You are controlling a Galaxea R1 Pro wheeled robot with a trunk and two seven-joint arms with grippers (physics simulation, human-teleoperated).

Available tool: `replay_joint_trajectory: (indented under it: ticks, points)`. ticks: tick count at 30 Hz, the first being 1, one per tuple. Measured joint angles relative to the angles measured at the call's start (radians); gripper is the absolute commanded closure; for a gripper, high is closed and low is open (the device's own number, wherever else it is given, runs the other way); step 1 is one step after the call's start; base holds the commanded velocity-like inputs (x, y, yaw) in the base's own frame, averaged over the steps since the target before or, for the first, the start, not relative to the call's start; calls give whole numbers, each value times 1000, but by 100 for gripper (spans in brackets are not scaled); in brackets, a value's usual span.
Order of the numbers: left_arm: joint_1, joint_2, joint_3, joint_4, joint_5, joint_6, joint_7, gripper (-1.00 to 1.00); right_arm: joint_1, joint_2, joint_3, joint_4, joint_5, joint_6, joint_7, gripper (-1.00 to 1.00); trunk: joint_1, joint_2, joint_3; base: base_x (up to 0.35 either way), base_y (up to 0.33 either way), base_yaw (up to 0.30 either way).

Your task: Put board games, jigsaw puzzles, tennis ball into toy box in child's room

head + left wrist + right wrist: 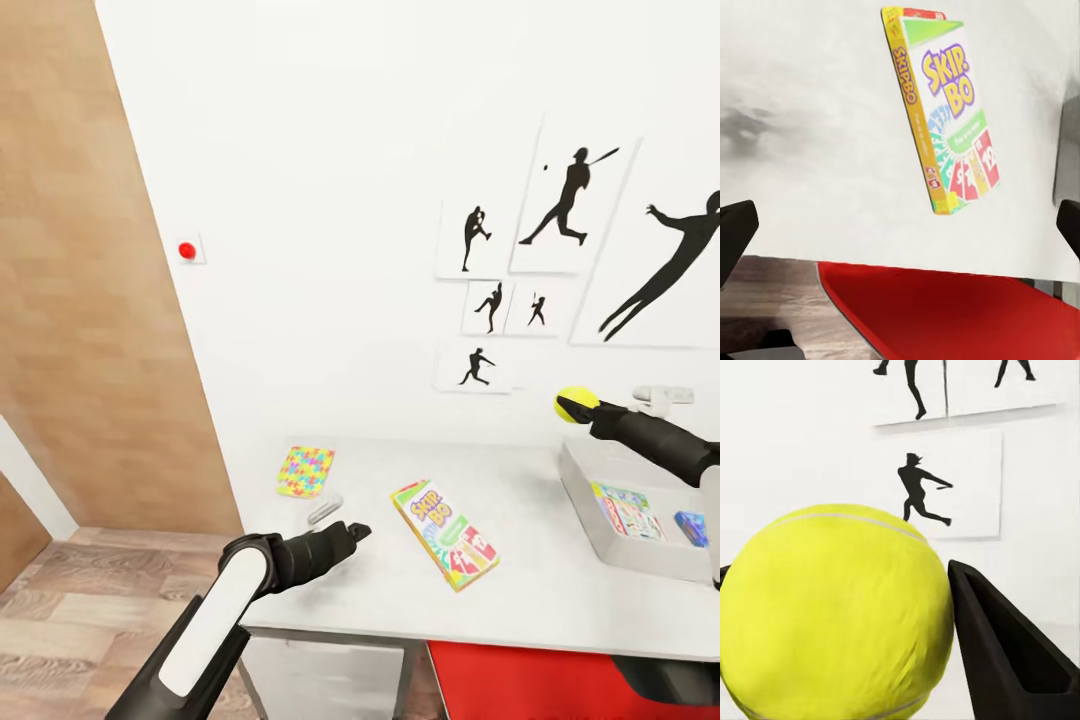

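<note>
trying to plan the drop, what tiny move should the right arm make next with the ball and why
Probably lower the right end effector a little toward the toy box and further over it before opening. It is shut on the tennis ball, held high near the box's far left corner, so releasing now might let it bounce out. The box already holds game boxes.

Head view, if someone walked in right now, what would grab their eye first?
Probably the tennis ball, clamped in the right gripper in the air near the toy box, which already holds printed game boxes. Next, the SKIP-BO box lying flat mid-table, with the left gripper beside it. Behind them, black baseball silhouettes stand out on the white wall.
</note>
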Motion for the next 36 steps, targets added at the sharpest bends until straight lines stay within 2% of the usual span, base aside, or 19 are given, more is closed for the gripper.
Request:
replay_joint_trajectory:
  ticks: [13,18,22,34,36]
  points:
    - [0,0,1,5,0,0,1,-100,-6,-2,-1,0,0,4,-10,100,0,0,21,-204,-245,-1]
    - [0,0,1,6,0,1,1,-100,-10,-2,-1,0,-1,8,-78,100,0,0,29,-104,-291,-47]
    - [0,1,1,7,-1,2,1,-100,-11,-2,1,1,0,9,-126,100,0,0,36,-12,-319,-66]
    - [0,6,-1,8,-1,2,1,-100,-8,-1,3,4,0,-2,-131,100,-1,0,50,118,-323,-37]
    - [0,6,-1,8,-2,2,1,-100,-6,-1,2,7,-2,-23,-130,100,0,0,51,95,-322,-3]
